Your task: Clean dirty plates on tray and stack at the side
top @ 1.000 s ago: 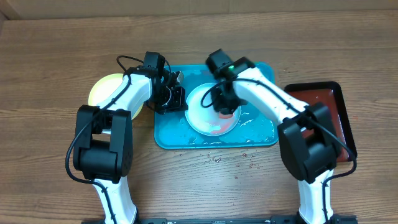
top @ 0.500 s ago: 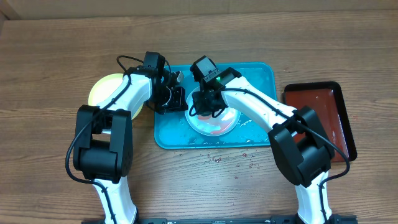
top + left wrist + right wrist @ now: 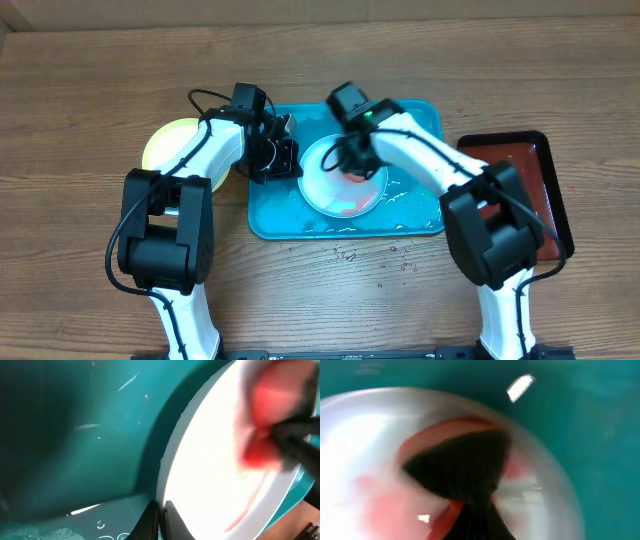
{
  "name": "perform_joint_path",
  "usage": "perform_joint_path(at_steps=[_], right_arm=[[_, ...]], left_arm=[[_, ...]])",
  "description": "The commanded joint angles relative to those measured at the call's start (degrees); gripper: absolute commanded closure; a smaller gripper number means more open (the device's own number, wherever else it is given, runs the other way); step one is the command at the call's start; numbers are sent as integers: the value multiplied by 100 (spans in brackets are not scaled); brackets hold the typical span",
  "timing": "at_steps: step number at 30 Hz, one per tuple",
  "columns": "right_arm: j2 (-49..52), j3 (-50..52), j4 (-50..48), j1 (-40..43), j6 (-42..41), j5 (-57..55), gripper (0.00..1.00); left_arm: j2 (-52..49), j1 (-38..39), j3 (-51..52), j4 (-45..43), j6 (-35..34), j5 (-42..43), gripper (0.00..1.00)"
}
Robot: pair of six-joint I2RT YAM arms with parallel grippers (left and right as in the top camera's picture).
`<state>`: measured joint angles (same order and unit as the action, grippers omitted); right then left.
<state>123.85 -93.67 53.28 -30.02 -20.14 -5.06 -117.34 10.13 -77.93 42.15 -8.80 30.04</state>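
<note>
Jaws of left gripper (image 3: 161, 512) nearly closed, pinching white plate (image 3: 215, 460) rim on tray (image 3: 75, 435); right gripper (image 3: 355, 168) angled down onto plate, its opening blurred beyond telling.

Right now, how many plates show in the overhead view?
2. A white plate lies on the turquoise tray; a yellow-green plate sits on the table left of it, partly under the left arm. Another could be stacked beneath it.

White plate (image 3: 328, 192) red-smeared, on wet turquoise tray (image 3: 418, 216), yellow-green plate (image 3: 170, 143) on tabletop (image 3: 80, 100)
</note>
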Motion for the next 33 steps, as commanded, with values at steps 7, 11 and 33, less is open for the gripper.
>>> perform_joint_path(at_steps=[7, 11, 33], right_arm=[[52, -103, 579, 422, -44, 188, 96], [55, -101, 461, 417, -46, 619, 96], [9, -210, 413, 422, -46, 1158, 96]], left_arm=[[-44, 17, 15, -39, 92, -348, 96], [-44, 111, 17, -160, 96, -933, 96], [-219, 739, 22, -514, 267, -1626, 96]])
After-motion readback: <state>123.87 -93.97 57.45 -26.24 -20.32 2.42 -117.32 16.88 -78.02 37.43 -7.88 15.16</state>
